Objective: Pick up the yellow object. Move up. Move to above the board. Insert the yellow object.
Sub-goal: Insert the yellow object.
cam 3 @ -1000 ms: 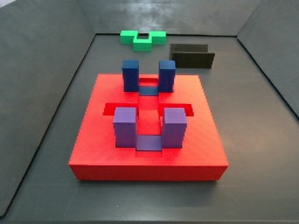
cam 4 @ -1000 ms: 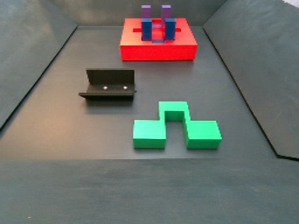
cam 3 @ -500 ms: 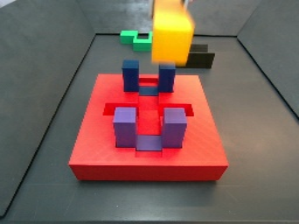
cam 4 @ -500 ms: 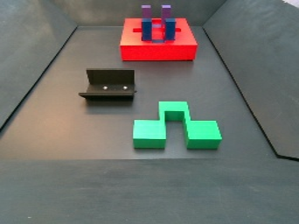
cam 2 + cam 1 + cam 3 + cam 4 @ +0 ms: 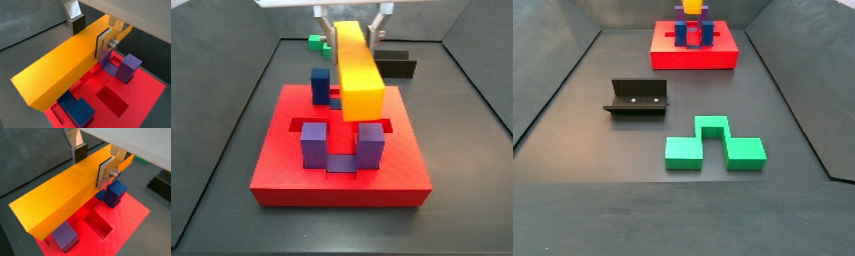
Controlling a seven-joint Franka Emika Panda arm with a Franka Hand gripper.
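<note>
My gripper (image 5: 356,30) is shut on the yellow object (image 5: 357,67), a long yellow-orange bar held level above the board (image 5: 291,176). In both wrist views the silver fingers (image 5: 105,172) (image 5: 103,43) clamp the bar's long sides (image 5: 63,195) (image 5: 60,62). The bar hangs over the blue posts (image 5: 321,83) and purple posts (image 5: 314,143), running along the board's middle channel. In a side view only the bar's end (image 5: 691,6) shows above the board (image 5: 694,57). The red board also shows below the bar in both wrist views (image 5: 127,223) (image 5: 137,95).
A green notched block (image 5: 712,144) lies on the dark floor, also seen beyond the board (image 5: 317,43). The black fixture (image 5: 637,97) (image 5: 396,66) stands between it and the board. Grey walls (image 5: 238,80) ring the floor.
The gripper with the yellow bar has come into view and lowered over the board; at first neither showed in the side views.
</note>
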